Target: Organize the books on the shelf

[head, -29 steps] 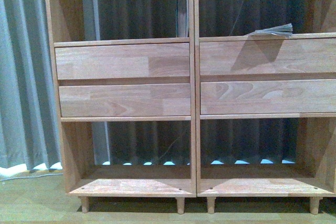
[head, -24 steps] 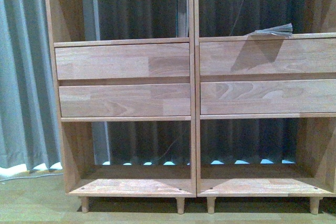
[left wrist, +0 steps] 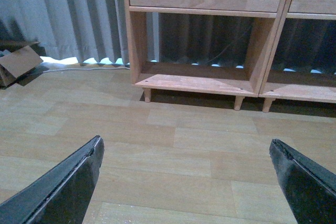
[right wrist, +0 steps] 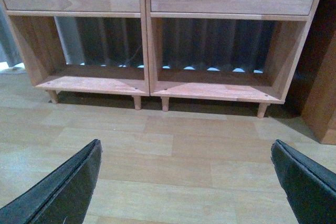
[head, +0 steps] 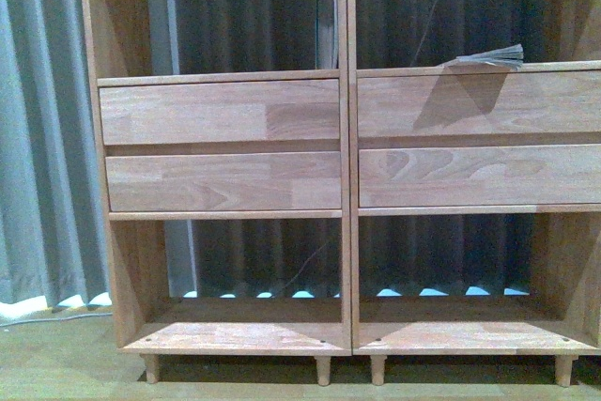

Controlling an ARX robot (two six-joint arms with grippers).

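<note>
Left pincer (left wrist: 185, 142) agape; light-brown shelf (head: 221, 110).

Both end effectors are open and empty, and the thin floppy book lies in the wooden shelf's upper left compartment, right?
Wrong compartment: the front view shows the thin pale floppy book lying in the upper right compartment of the light-brown wooden shelf. The left end effector and right end effector are indeed open and empty.

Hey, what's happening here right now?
Nothing is being handled. Both the left end effector and right end effector are open and empty, above the floor, facing the shelf. One floppy book lies in the upper right compartment; upright books stand against the central upright.
</note>
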